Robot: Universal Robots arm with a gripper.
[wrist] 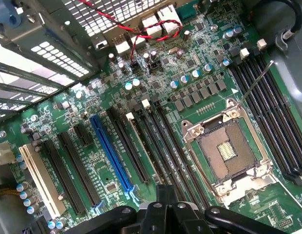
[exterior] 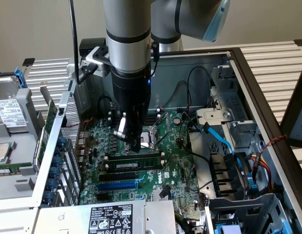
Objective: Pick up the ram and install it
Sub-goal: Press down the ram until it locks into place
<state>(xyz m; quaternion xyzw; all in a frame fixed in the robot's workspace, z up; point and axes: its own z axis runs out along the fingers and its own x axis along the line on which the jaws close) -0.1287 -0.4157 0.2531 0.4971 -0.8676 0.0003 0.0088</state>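
Note:
The ram (exterior: 141, 164) is a long green stick with black chips, standing on edge in a long black slot on the green motherboard (exterior: 178, 168), just in front of the CPU socket (exterior: 153, 137). My gripper (exterior: 135, 145) hangs upright right over the ram's middle, its fingers shut; whether they touch its top edge I cannot tell. In the wrist view the ram (wrist: 142, 145) shows edge-on as a thin pale line between black slots, running up to my gripper (wrist: 163, 194). The blue expansion slot (wrist: 111, 148) lies two slots away from it.
The open case hems the board: a perforated metal wall (exterior: 63, 122) at the exterior view's left, a drive cage with blue cable (exterior: 219, 139) at its right, and a labelled power supply (exterior: 112, 217) in front. A red-black wire (wrist: 141, 29) crosses the board's port edge.

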